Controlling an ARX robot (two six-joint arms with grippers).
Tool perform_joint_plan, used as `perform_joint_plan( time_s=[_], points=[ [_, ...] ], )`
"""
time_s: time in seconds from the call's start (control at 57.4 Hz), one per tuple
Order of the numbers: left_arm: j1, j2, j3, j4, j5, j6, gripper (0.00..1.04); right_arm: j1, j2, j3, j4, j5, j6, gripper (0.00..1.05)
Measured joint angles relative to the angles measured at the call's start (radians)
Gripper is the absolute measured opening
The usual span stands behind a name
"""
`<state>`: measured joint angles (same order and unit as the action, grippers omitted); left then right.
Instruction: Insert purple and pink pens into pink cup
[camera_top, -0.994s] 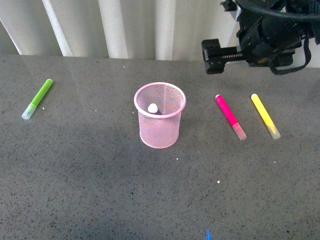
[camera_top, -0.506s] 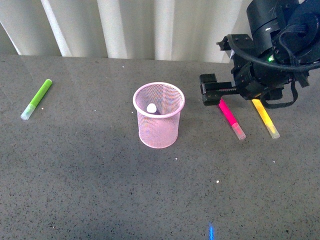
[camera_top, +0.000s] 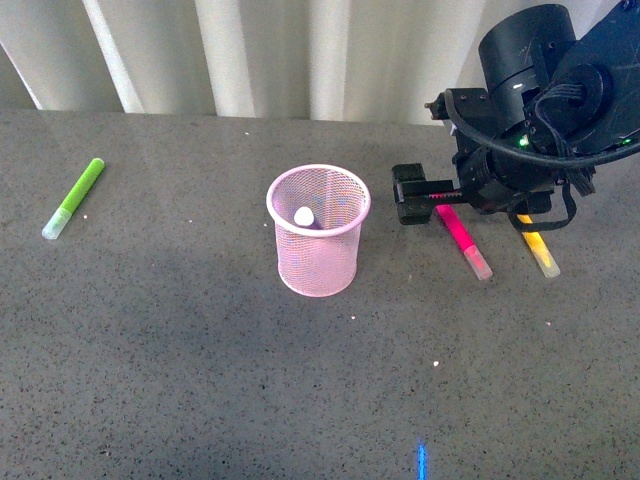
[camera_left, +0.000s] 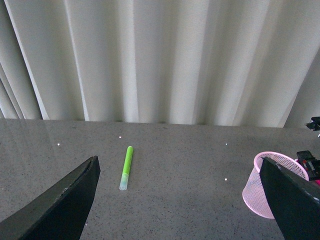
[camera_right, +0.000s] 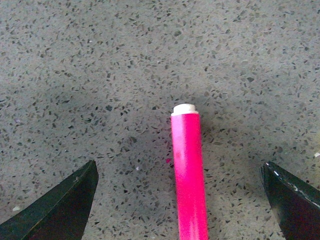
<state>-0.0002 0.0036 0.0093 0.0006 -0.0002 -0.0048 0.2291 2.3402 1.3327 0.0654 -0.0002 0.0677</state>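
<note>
We see the grey speckled table (camera_top: 200, 380) running back to a pale pleated curtain (camera_top: 250, 50). The pink cup (camera_top: 320, 268) stands upright on the table, and we place everything else from it.

To the cup's right, the black right arm (camera_top: 540, 110) hangs low over the table. The right gripper (camera_right: 182, 200) is spread wide. In its wrist view the dark fingers (camera_right: 65, 205) sit far out on either side of the pink pen (camera_top: 465, 245), and neither touches it. The left gripper (camera_left: 175, 210) is also spread wide, with nothing between its fingers.

The pink pen lies flat on the table to the right of the cup, apart from it. Its clear cap is at the nearer end and its white butt end is under the gripper. A yellow marker (camera_top: 540, 252) lies farther right of the cup, just beyond the pink pen and partly hidden by the arm. A lime-green marker (camera_top: 74, 198) lies flat well to the cup's left.

Inside the cup a white pen end (camera_top: 304, 215) shows below the rim. We cannot tell the colour of its barrel.
</note>
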Motion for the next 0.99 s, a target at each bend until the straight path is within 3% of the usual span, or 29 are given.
perform_joint_plan(
  time_s=[0.331, 0.418, 0.802, 0.994],
  points=[
    [0.000, 0.000, 0.000, 0.000, 0.000, 0.000, 0.98, -0.024, 0.034, 0.004, 0.031, 0.002, -0.007, 0.97],
    [0.000, 0.000, 0.000, 0.000, 0.000, 0.000, 0.98, -0.027, 0.038, 0.008, 0.037, 0.007, -0.008, 0.86],
    [0.000, 0.000, 0.000, 0.000, 0.000, 0.000, 0.98, -0.045, 0.042, 0.009, 0.072, -0.003, -0.013, 0.18],
    [0.000, 0.000, 0.000, 0.000, 0.000, 0.000, 0.98, -0.052, 0.040, -0.016, 0.132, -0.036, -0.010, 0.12]
  ],
)
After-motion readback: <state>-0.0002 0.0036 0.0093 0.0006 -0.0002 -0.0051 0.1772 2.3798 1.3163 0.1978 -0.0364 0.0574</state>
